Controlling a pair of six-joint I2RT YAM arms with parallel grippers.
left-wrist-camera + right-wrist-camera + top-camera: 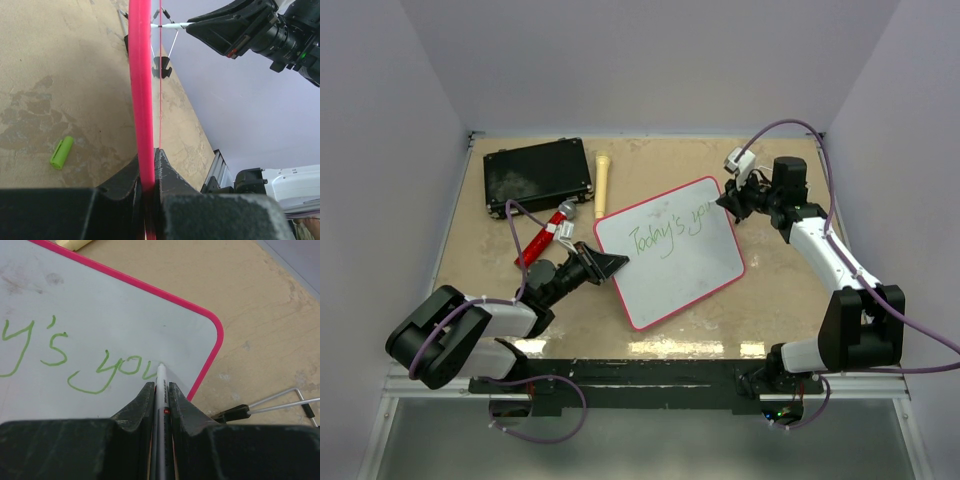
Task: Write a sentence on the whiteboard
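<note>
I had the left gripper (611,265) clamped on the pink rim of the whiteboard (685,270) at the board's 9 o'clock edge. The left wrist view showed both fingers pressed against the rim from either side. I judged the purpose of that hold to be support: a board raised off the table (470,255) would need steadying under pen pressure. The board was held up near the table's centre, turned so that its writing line ran toward 2 o'clock. The right gripper (160,390) was closed on the marker (161,374), with the barrel between the fingers and the tip protruding just past them, so that the tip met the surface before the fingers did. The tip touched the board near its 2 o'clock corner, at the end of the sentence (660,238), which read "Today's you" in green, with a further stroke running to the tip. I judged the task partly done, with little room left on that line before the rim; further words would call for a second line lower down. The green cap (61,152) lay on the table apart from the board, out of the pen's way. The black case (538,178) sat at 10 o'clock from the board, well apart. A thin wire frame (280,401) showed just beside the far corner; I could not tell whether it carried any of the board's weight.
</note>
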